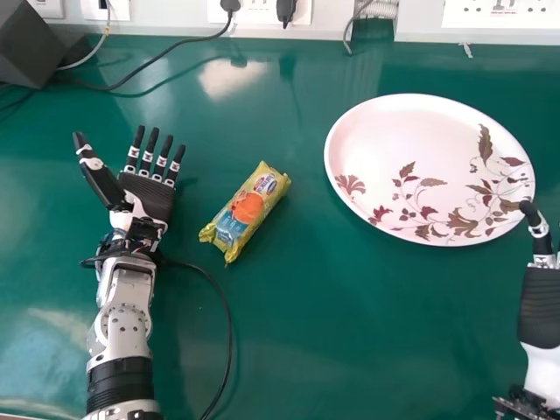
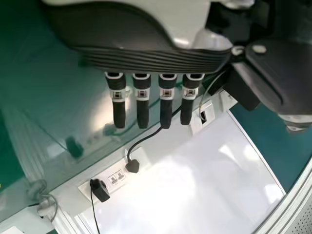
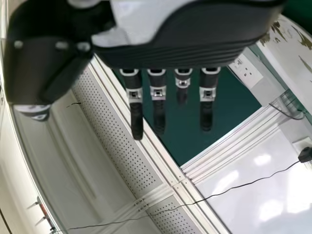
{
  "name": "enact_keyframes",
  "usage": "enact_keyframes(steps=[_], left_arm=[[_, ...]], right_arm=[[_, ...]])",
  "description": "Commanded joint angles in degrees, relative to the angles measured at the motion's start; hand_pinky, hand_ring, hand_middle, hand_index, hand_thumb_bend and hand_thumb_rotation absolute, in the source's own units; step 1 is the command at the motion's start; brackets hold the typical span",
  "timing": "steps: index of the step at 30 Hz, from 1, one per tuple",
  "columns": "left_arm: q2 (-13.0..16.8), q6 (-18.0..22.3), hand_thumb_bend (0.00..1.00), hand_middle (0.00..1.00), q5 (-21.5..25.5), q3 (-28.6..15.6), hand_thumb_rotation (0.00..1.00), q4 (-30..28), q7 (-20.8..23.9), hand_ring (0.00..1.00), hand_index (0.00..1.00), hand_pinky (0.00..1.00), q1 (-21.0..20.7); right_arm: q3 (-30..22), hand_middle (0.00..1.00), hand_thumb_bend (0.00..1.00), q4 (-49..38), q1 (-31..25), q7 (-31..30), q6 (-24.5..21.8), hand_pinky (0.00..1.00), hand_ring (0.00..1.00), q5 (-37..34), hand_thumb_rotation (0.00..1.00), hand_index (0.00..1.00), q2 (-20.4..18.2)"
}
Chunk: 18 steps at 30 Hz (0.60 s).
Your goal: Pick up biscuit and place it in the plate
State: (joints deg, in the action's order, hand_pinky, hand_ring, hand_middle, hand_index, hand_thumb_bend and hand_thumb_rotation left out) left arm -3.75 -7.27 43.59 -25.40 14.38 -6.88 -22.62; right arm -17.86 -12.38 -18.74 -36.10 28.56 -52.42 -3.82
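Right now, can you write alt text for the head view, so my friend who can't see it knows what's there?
A yellow biscuit packet lies on a green table between the robot's open left hand and a white oval plate with brown leaves; the right hand is at the right edge, near the plate.

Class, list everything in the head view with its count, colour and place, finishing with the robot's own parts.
Biscuit packet: one, yellow, between left hand and plate
Plate: one, white with leaf pattern, right of the packet
Table: one, green, underneath
Box: one, dark, far left corner
Cables: several, black and grey, by left arm and at back
Sockets: several, white, back
Left hand: one, black and silver, left
Right hand: one, black and white, right edge
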Motion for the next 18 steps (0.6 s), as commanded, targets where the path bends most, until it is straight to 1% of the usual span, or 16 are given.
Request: enact_keyframes(steps=[1,8,14,18], left_arm=[[0.2,0.2,1.00,0.90,-0.5,-0.6,0.66,0.8,0.9,0.87,0.91,0.80,0.5],[0.1,0.1,1.00,0.90,-0.4,-0.4,0.65,0.4,0.9,0.87,0.91,0.80,0.9],[1.0,-0.3,1.00,0.90,1.1,-0.8,0.65,2.0,-3.4,0.87,0.91,0.80,0.9],[1.7,-0.6,1.00,0.90,1.9,-0.9,0.66,3.1,-7.5,0.86,0.91,0.80,1.1]], right_arm=[[-0.2,0.78,0.85,0.7,-0.7,0.1,-0.4,0.68,0.74,-0.8,0.35,0.75,-2.7],[-0.3,0.78,0.83,0.4,-0.8,0.2,-0.8,0.66,0.73,-1.1,0.36,0.75,-2.5],[-0.6,0.82,0.83,0.9,-0.6,0.2,-0.9,0.70,0.76,-1.2,0.39,0.77,-2.2],[-0.5,0.83,0.88,0.7,-0.6,0.5,-0.7,0.68,0.77,-0.5,0.42,0.76,-2.2]])
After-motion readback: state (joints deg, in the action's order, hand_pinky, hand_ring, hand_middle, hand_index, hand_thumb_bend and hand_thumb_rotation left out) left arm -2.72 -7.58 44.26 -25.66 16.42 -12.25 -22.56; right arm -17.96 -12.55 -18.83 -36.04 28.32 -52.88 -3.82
